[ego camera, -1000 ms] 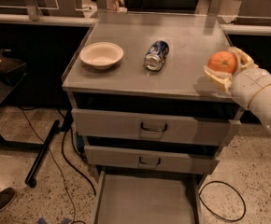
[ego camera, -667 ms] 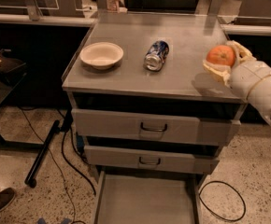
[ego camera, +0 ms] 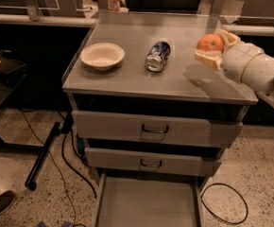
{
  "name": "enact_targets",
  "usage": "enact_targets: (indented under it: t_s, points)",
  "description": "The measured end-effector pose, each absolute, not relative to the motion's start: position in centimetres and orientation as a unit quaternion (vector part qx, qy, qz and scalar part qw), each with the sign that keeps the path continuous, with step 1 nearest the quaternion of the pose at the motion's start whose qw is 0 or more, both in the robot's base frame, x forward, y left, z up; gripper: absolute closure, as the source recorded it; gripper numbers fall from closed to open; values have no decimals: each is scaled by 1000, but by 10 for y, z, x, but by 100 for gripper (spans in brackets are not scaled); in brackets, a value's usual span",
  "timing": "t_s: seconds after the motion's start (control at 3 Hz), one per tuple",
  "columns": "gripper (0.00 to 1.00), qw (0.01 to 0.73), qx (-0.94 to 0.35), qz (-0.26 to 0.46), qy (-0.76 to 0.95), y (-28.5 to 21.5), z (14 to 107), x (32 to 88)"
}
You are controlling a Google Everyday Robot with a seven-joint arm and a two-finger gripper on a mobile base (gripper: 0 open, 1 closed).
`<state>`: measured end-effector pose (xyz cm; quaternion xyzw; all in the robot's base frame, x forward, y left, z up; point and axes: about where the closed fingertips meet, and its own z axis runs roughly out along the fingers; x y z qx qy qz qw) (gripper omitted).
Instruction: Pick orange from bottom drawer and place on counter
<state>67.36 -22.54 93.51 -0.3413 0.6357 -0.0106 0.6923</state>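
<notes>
My gripper (ego camera: pixel 216 47) hangs over the right side of the bench (ego camera: pixel 137 37), fingers (ego camera: pixel 206 58) closed around the orange (ego camera: pixel 209 42). The bottom drawer (ego camera: pixel 146 202) is open, orange out. I think only setting it down is left.

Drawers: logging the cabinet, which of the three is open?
The bottom drawer, pulled out; both handled drawers above are shut. The gripper holds the orange over the counter.

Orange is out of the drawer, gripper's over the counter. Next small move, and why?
Probably lower straight down, then release. The gripper holds the orange over the right side of the counter; its shadow on the bare metal suggests it hangs above the surface, apart from the can.
</notes>
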Motion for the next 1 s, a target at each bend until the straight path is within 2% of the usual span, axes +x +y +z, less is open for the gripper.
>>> enact_targets:
  t_s: [1.0]
  points:
    - [100, 609, -407, 59, 678, -204, 885, 679]
